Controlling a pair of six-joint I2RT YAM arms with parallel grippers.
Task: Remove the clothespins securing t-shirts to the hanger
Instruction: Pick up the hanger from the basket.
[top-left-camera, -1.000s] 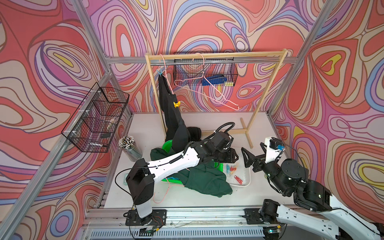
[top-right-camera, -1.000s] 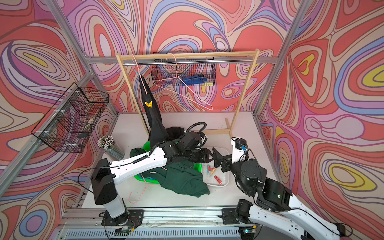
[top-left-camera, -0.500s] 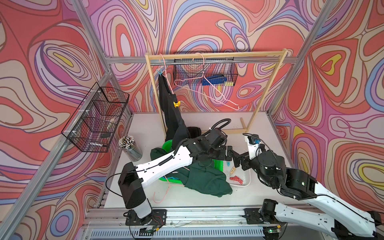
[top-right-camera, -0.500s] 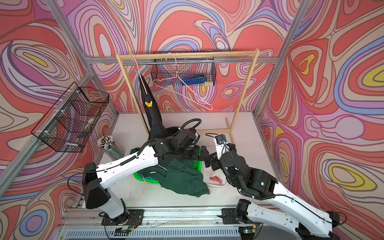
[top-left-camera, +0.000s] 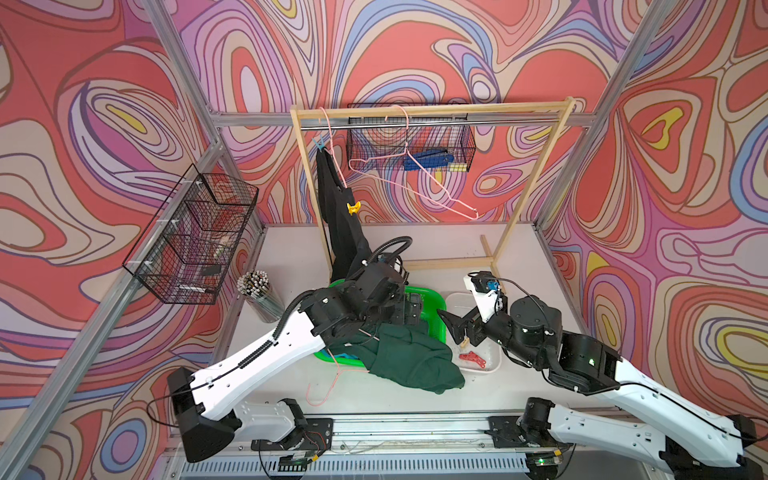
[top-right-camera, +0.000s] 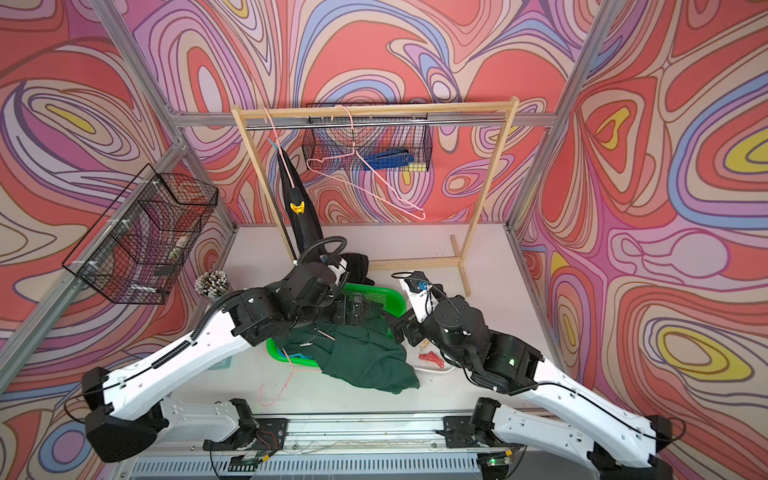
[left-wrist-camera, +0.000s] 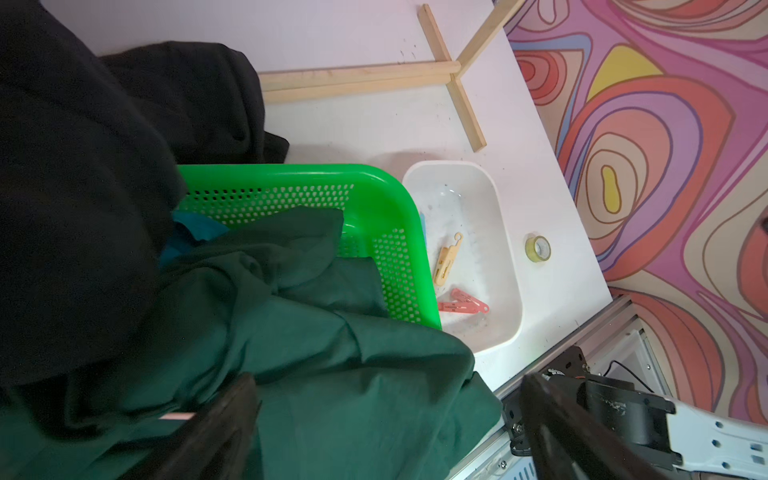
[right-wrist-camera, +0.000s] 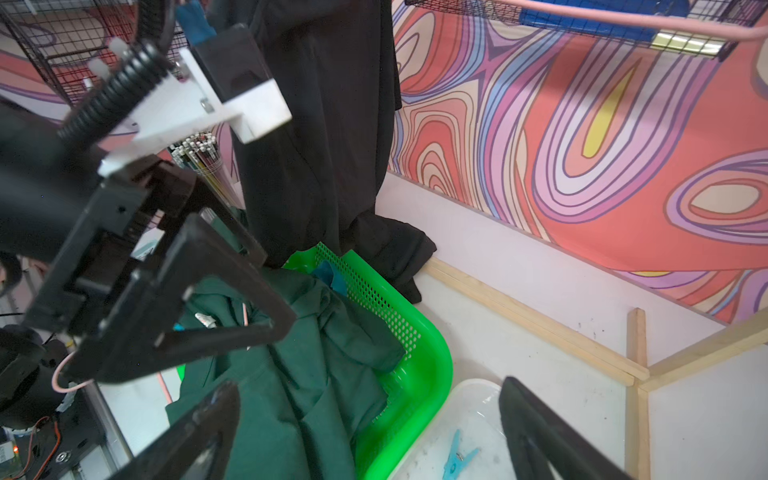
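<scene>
A black t-shirt (top-left-camera: 336, 216) hangs from a pink hanger (top-left-camera: 332, 137) on the rack. A light blue clothespin (top-left-camera: 320, 143) and a yellow one (top-left-camera: 353, 208) are clipped on it. A dark green t-shirt (top-left-camera: 411, 361) spills over the green basket (left-wrist-camera: 399, 199), and a turquoise one (left-wrist-camera: 195, 232) peeks out underneath. My left gripper (left-wrist-camera: 386, 432) hangs open over the green cloth, holding nothing. My right gripper (right-wrist-camera: 370, 436) is open above the basket's edge and the white tray (left-wrist-camera: 511, 291). In the tray lie red-pink clothespins (left-wrist-camera: 463, 303), a beige one (left-wrist-camera: 445, 259) and a blue one (right-wrist-camera: 457, 455).
The wooden rack (top-left-camera: 432, 112) carries an empty pink hanger (top-left-camera: 415, 174), and another hanger (top-left-camera: 328, 382) lies on the table. Wire baskets (top-left-camera: 195, 237) hang on the walls. A cup of pencils (top-left-camera: 259, 291) stands left; a tape roll (left-wrist-camera: 538, 248) sits beside the tray.
My left gripper has opened and drawn back from the tray to above the basket. My right arm has swung in from the right to above the tray.
</scene>
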